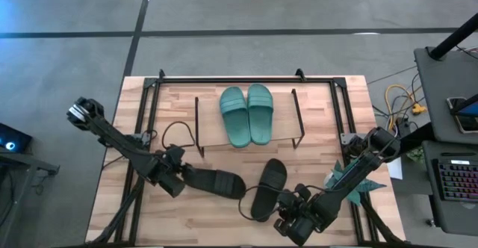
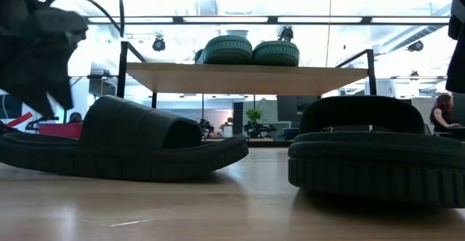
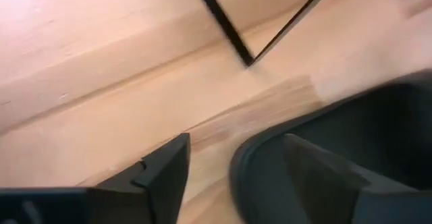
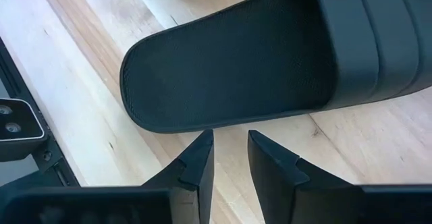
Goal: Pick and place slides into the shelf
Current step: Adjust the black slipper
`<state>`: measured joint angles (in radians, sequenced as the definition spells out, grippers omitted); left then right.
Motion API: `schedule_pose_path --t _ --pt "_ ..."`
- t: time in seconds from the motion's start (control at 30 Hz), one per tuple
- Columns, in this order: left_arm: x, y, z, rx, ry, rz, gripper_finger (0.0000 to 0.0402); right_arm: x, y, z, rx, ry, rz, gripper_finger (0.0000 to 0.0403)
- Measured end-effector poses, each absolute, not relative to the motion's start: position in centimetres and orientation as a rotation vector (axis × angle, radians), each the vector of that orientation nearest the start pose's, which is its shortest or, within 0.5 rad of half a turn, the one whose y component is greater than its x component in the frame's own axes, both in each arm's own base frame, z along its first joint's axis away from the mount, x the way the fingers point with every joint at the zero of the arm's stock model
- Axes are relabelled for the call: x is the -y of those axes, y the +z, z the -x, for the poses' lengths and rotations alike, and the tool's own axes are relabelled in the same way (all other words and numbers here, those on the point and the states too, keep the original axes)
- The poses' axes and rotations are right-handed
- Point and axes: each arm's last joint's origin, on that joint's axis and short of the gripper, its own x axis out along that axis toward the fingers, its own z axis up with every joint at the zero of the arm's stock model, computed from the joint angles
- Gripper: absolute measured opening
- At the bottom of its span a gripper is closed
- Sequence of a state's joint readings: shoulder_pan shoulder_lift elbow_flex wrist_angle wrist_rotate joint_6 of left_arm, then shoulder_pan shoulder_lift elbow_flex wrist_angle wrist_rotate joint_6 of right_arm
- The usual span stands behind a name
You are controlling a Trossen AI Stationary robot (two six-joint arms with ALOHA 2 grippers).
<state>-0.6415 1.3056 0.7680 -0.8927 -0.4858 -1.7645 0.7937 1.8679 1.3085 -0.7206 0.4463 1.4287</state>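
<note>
Shelf [image 1: 246, 140] as landmark: stands at the table's [image 1: 224, 233] far middle, thin black frame, light wooden top board.

On the top board: two teal-green slides [image 1: 247, 113], side by side, touching, both lying the same way. In the low view the space under the board is open right through; nothing shows in it.

Near side of the shelf, bare wood, then two black slides. Left black slide [image 1: 216, 181] lies crosswise, off the shelf's near left corner. Right black slide [image 1: 268, 187] lies slanted, off the shelf's near right half. The two sit close at their inner ends, not clearly touching.

Left end effector [image 1: 181, 179]: at the left black slide's outer end, fingers spread wide, one finger over the slide's rim in the left wrist view, no pinch made.

Right end effector [image 1: 287, 217]: just short of the right black slide's near end, fingers narrowly apart, holding nothing.

Green spiky plant [image 1: 351, 179] by the table's right edge, under the right arm.
</note>
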Motion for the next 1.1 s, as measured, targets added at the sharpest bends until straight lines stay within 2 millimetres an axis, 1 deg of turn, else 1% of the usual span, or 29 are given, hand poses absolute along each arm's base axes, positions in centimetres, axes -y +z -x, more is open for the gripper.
schedule_pose_path --t 0.1,0.33,0.4,0.5,0.57,0.67,0.8,0.97,1.1 --pt "11.1 18.5 -17.0 -0.894 0.848 0.765 0.0170 -25.0 18.6 -26.4 -0.972 -0.457 -0.541 0.0082" --pt "10.3 16.9 -16.3 -0.867 0.890 0.709 0.0027 -24.9 18.6 -26.4 -0.956 -0.468 -0.538 0.0088" --pt "9.9 16.4 -16.1 -0.838 0.917 0.706 0.0008 -24.9 18.6 -26.4 -0.952 -0.472 -0.542 0.0090" --pt "9.4 15.6 -15.7 -0.805 0.969 0.734 0.0015 -24.9 18.6 -26.4 -0.949 -0.475 -0.549 0.0091" --pt "9.3 15.0 -15.5 -0.793 0.973 0.753 0.0020 -24.9 18.6 -26.4 -0.947 -0.479 -0.556 0.0089" --pt "9.3 14.0 -15.6 -0.760 0.931 0.822 0.0021 -24.9 18.6 -26.4 -0.946 -0.480 -0.560 0.0085" --pt "9.7 12.8 -16.2 -0.706 0.820 0.918 0.0021 -24.9 18.6 -26.4 -0.946 -0.480 -0.561 0.0082" --pt "9.8 12.5 -16.3 -0.724 0.812 0.918 0.0022 -24.9 18.6 -26.4 -0.946 -0.480 -0.561 0.0084" --pt "10.3 12.8 -16.5 -0.784 0.770 0.930 0.0022 -25.0 18.6 -26.4 -0.944 -0.483 -0.568 0.0087"
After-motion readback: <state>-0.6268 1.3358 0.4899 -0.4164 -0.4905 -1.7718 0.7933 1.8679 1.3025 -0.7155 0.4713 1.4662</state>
